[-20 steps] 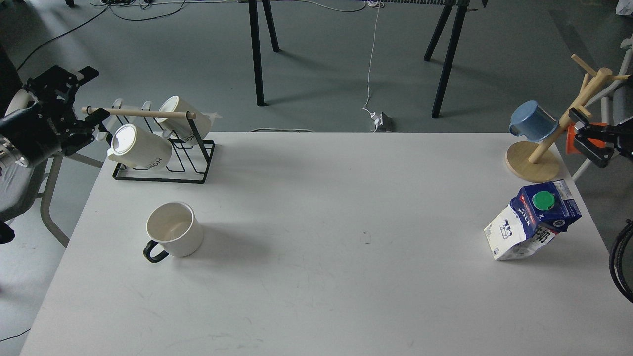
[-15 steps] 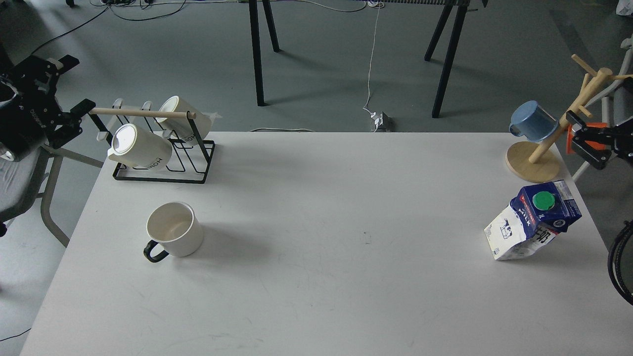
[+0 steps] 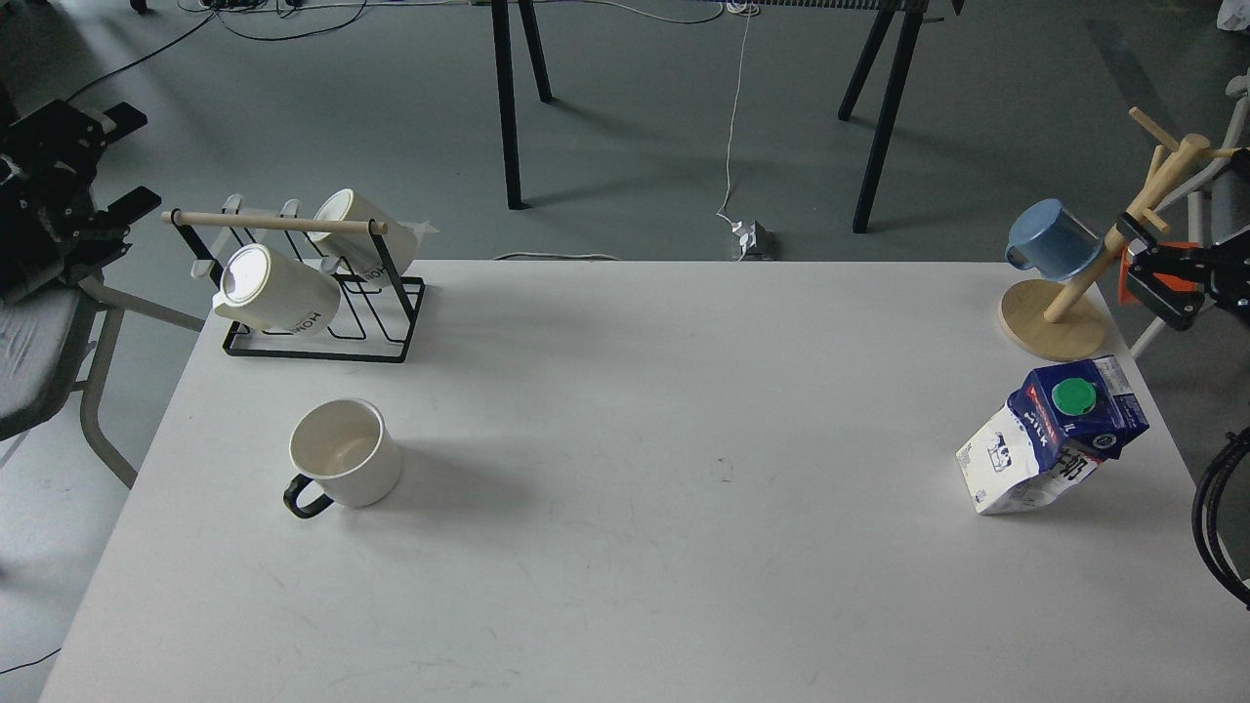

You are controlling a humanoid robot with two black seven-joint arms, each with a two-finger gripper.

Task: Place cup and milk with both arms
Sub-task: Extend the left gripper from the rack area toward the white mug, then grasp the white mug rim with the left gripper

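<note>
The cup (image 3: pixel 344 454) is a short cream-white mug with a black loop handle. It stands upright on the left part of the white table (image 3: pixel 625 547). The milk (image 3: pixel 1050 434) is a blue and white carton with a green cap, standing near the table's right edge. My left gripper (image 3: pixel 129 161) is open and empty. It is off the table at the far left, well behind the cup. My right gripper (image 3: pixel 1145 266) is open and empty, off the table's right edge, behind the milk and beside the wooden mug tree.
A black wire rack (image 3: pixel 322 337) holds two lettered cream mugs (image 3: pixel 278 288) at the back left. A wooden mug tree (image 3: pixel 1060 317) with a blue cup (image 3: pixel 1053 239) stands at the back right. A grey chair (image 3: pixel 39 351) is left of the table, and black cables (image 3: pixel 1216 517) hang at the right.
</note>
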